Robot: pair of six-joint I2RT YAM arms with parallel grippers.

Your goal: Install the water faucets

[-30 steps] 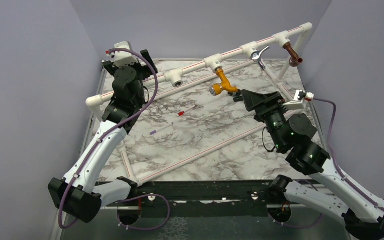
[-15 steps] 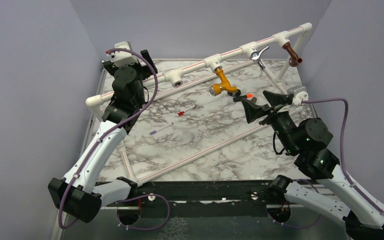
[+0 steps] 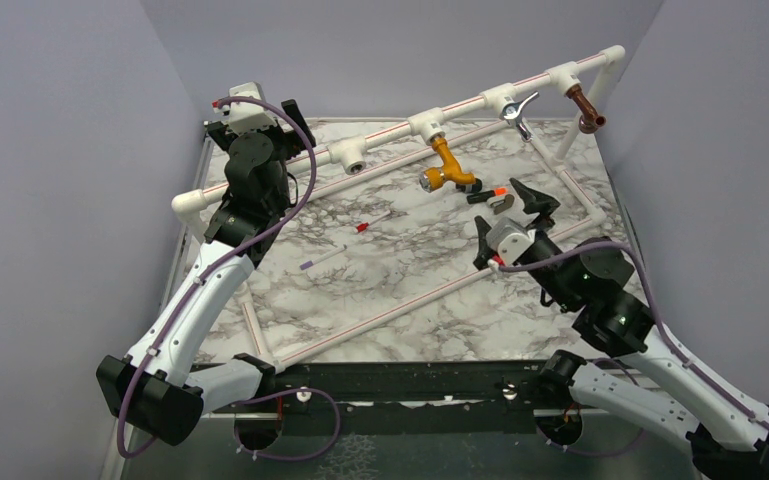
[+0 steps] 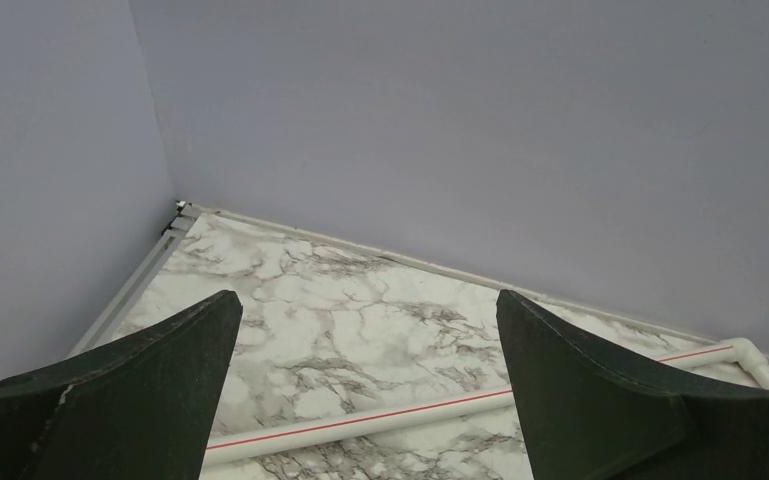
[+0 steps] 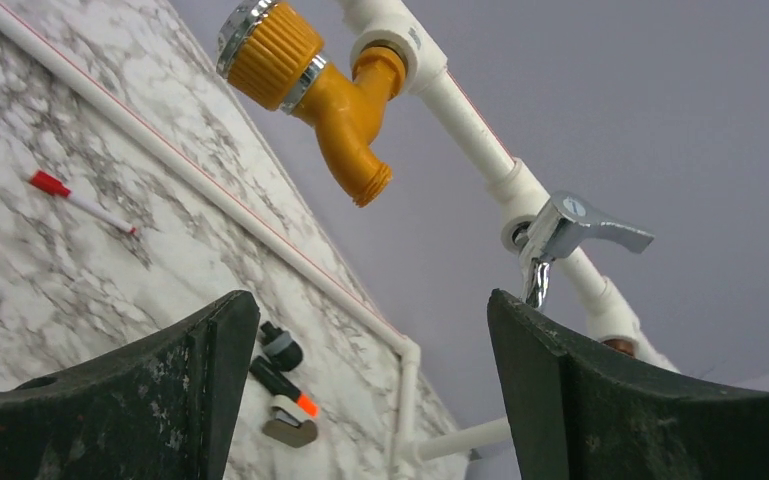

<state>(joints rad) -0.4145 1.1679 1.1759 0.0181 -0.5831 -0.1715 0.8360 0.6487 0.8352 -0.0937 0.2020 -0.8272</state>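
Observation:
Three water faucets hang from the raised white pipe (image 3: 470, 105): a mustard-yellow one (image 3: 447, 166) (image 5: 330, 85), a chrome lever one (image 3: 520, 110) (image 5: 560, 235) and a copper-brown one (image 3: 586, 108). A black orange-tipped faucet (image 3: 488, 197) (image 5: 280, 375) lies loose on the marble, just beyond my right gripper (image 3: 508, 218) (image 5: 370, 300). That gripper is open, holds nothing, and looks up at the pipe. My left gripper (image 3: 298, 125) (image 4: 368, 300) is at the back left, open and empty, above a low pipe (image 4: 360, 425).
One white tee (image 3: 353, 160) on the raised pipe has a bare socket. A thin white red-tipped stick (image 3: 345, 245) (image 5: 80, 203) lies mid-table. Low white pipes (image 3: 400, 305) frame the marble top (image 3: 410, 250). Grey walls close in on three sides.
My right gripper has turned and opened wider. The black faucet now lies uncovered on the marble. The left arm has not moved.

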